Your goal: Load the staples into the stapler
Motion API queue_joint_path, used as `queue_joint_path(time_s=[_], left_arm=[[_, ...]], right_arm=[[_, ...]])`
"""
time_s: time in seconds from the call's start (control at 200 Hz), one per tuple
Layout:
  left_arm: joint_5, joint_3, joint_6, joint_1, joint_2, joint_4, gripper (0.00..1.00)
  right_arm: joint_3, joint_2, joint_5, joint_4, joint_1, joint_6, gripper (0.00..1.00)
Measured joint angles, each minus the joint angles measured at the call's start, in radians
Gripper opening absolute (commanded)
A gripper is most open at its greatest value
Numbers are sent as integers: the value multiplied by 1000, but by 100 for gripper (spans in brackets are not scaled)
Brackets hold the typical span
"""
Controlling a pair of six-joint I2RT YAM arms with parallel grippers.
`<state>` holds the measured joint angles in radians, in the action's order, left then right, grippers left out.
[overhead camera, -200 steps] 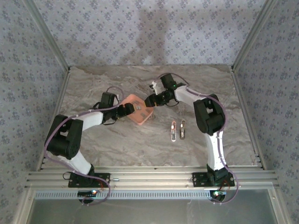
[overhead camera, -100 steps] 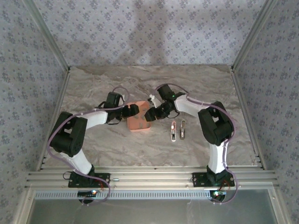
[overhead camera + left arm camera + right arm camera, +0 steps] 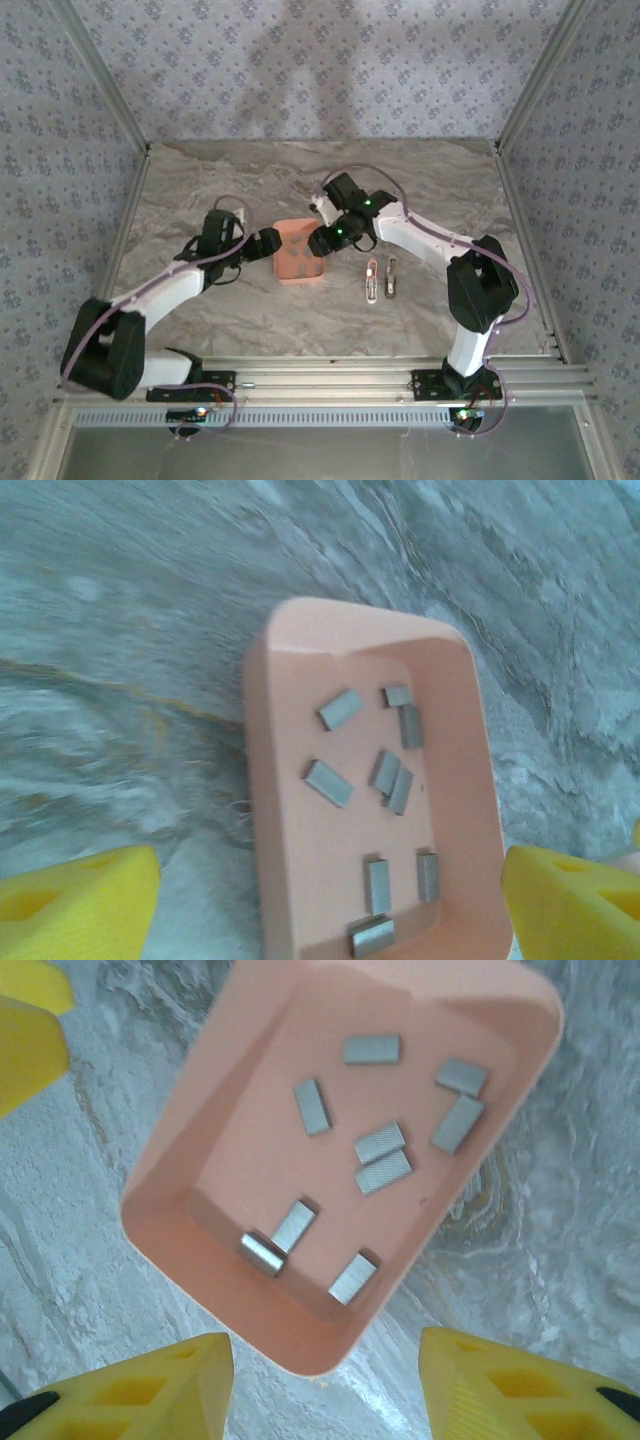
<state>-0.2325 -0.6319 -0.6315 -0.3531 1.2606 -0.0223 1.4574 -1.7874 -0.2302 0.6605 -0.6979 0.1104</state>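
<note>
The right tool (image 3: 322,1348) hangs with yellow pads (image 3: 130,1390) parted and empty over the near corner of the salmon plastic tray (image 3: 180,1165). The staples (image 3: 380,1157), short grey ribbed metal strips loose on its smooth floor, lie at 8 o'clock from it, the closest pointing toward 1 o'clock. The left tool (image 3: 268,245), spread wide and holding nothing, sits at the tray's 9 o'clock edge, while the slim stapler (image 3: 372,280) lies opened on the marbled bench (image 3: 450,180), 4 o'clock from the right tool.
</note>
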Motion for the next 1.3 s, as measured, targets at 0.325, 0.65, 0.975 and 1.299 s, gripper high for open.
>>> queue_joint_path(time_s=[0.325, 0.65, 0.975, 1.299], left_arm=[[122, 167, 15, 130, -300, 136, 92], [137, 201, 32, 183, -330, 183, 92], [137, 203, 40, 196, -330, 184, 92], [136, 210, 44, 200, -330, 184, 92]], right_arm=[[253, -220, 104, 75, -106, -77, 43], [423, -426, 161, 142, -140, -130, 40], [516, -518, 195, 159, -140, -138, 38], [570, -577, 222, 174, -140, -138, 36]])
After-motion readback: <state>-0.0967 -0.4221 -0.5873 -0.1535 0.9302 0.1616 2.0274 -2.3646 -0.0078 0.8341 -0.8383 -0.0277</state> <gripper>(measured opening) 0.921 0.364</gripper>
